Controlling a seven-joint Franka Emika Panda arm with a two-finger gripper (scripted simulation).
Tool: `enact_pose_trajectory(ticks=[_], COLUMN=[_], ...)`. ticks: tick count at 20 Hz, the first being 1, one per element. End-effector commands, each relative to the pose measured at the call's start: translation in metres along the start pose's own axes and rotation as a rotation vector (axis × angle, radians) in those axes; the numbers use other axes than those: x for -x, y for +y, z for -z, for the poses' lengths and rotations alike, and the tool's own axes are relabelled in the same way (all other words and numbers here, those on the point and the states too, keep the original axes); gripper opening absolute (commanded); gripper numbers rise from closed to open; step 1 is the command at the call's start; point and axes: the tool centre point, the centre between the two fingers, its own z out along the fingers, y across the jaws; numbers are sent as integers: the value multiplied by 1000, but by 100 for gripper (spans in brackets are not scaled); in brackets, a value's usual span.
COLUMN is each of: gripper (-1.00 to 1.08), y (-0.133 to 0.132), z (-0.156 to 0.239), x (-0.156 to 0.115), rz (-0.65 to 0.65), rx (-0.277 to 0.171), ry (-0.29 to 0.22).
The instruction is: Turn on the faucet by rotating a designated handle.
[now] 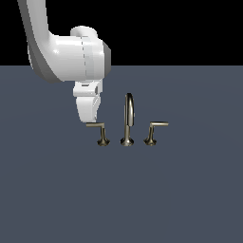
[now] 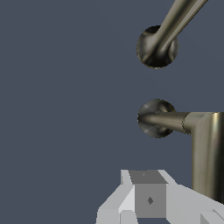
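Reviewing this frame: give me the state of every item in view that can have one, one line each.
gripper: at the outer end of the left handle's bar; open or shut cannot be told.
left handle: upright on its foot, bar level, pointing away from the spout.
right handle: upright, untouched, bar pointing away from the spout.
spout: upright, no water visible.

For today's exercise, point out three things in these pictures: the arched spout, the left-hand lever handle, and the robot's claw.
Spout (image 1: 128,114), exterior view, on the arch's upright.
Handle (image 1: 96,126), exterior view, on its horizontal bar.
Claw (image 1: 90,118), exterior view, at its fingertips, just above the handle's bar end.
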Motion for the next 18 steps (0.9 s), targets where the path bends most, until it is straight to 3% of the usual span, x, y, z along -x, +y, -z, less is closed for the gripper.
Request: enact_pose_trajectory(ticks=[1, 8, 10, 18], gripper=[-100, -100, -100, -100], y=[7, 31, 22, 49], z=[0, 0, 0, 0], x=[4, 17, 10, 7], rz=[1, 1, -9, -4], rx=[0, 0, -10, -5], ry=[0, 0, -1, -1])
